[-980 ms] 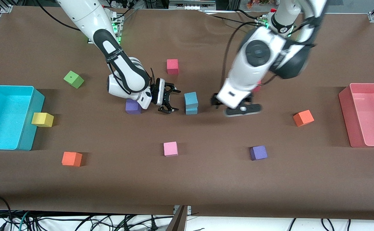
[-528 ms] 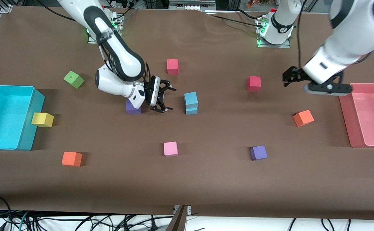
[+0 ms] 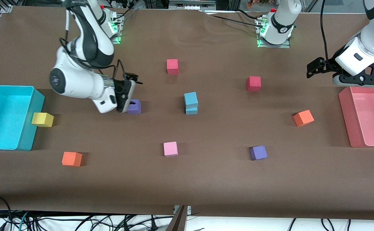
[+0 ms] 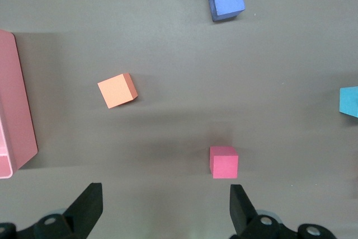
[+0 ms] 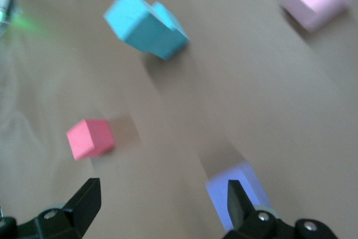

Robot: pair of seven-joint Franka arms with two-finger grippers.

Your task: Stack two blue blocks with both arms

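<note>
A: Judging from how things lie, the stacking looks done: one of the two blue blocks (image 3: 191, 99) is seated on the other (image 3: 191, 110) near the middle of the table, slightly twisted against it. What is called for now?

B: A clean retreat, it would seem. The right gripper (image 3: 126, 91) is seen up over the purple cube (image 3: 134, 106) toward the right arm's end; its fingers (image 5: 84, 200) are spread wide and nothing is held. The stack should be left untouched, and that purple cube should not be clipped on the way.

A: And the left gripper (image 3: 315, 68)?

B: It is held over bare cloth beside the pink bin (image 3: 366, 141), with its fingers (image 4: 89, 208) fully apart and empty. No further reach seems needed.

A: How is the surface laid out, going across the front view?

B: A cyan bin (image 3: 26, 141) is met first, with a yellow cube (image 3: 42, 119) touching its wall and an orange cube (image 3: 71, 158) nearer the camera. Then a pink cube (image 3: 170, 149), a red cube (image 3: 172, 66), another red cube (image 3: 253, 83), a second purple cube (image 3: 258, 152) and an orange cube (image 3: 303, 117) are passed. Everything rests on brown cloth (image 3: 206, 189); cables are seen below the table edge.
</note>
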